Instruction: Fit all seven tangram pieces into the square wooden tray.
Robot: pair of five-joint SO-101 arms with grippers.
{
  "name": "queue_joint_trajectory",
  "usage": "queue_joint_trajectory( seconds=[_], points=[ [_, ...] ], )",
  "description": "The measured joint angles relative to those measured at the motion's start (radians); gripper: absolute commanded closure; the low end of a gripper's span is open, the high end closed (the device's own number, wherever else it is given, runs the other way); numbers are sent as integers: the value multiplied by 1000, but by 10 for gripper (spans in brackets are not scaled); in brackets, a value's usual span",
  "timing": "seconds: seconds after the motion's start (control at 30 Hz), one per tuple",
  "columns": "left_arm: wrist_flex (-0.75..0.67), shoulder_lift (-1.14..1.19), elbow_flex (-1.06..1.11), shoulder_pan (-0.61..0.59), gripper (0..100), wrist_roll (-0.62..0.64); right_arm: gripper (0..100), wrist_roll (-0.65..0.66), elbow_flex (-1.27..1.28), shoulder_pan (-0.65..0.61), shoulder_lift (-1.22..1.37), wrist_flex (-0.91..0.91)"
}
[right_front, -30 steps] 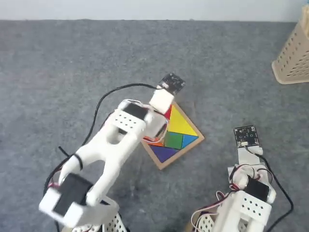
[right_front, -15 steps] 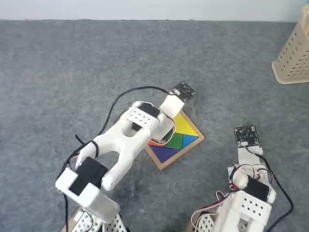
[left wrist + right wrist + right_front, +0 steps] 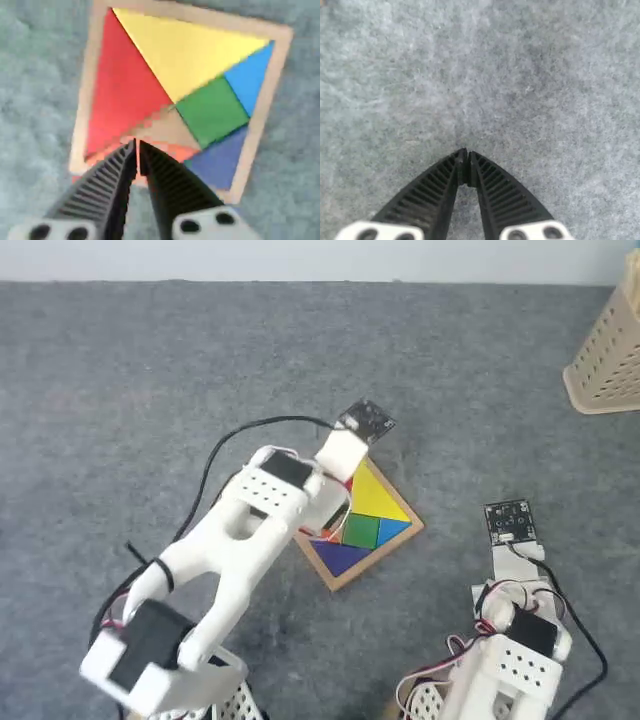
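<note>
On the left we saw the left arm stretched across the grey felt. Its left gripper was pinched together on nothing, over the edge of the square wooden tray on that arm's side, where an orange piece lay. In the tray, mid-table, sat a red triangle, yellow triangle, green square, blue triangle and purple piece, with a bare wooden patch beside the orange. Further right, the right gripper was likewise closed and empty over the felt, well apart from the tray.
</note>
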Motion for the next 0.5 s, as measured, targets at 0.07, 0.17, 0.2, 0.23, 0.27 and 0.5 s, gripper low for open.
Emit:
queue_joint_trajectory(
  seconds=[0.07, 0.17, 0.2, 0.23, 0.27, 0.5],
  points=[
    [0, -17, 41, -2, 987, -3, 989, 0, 0, 0, 0, 0],
    [-46, -83, 117, -32, 987, 0, 989, 0, 0, 0, -2, 0],
    [-77, -121, 152, -46, 987, 0, 989, 0, 0, 0, -2, 0],
    [-114, -160, 193, -63, 987, -5, 990, 0, 0, 0, -2, 0],
    [-152, -203, 241, -80, 987, -2, 990, 0, 0, 0, -2, 0],
    [-313, -560, 569, -207, 987, -11, 990, 0, 0, 0, -2, 0]
  ],
)
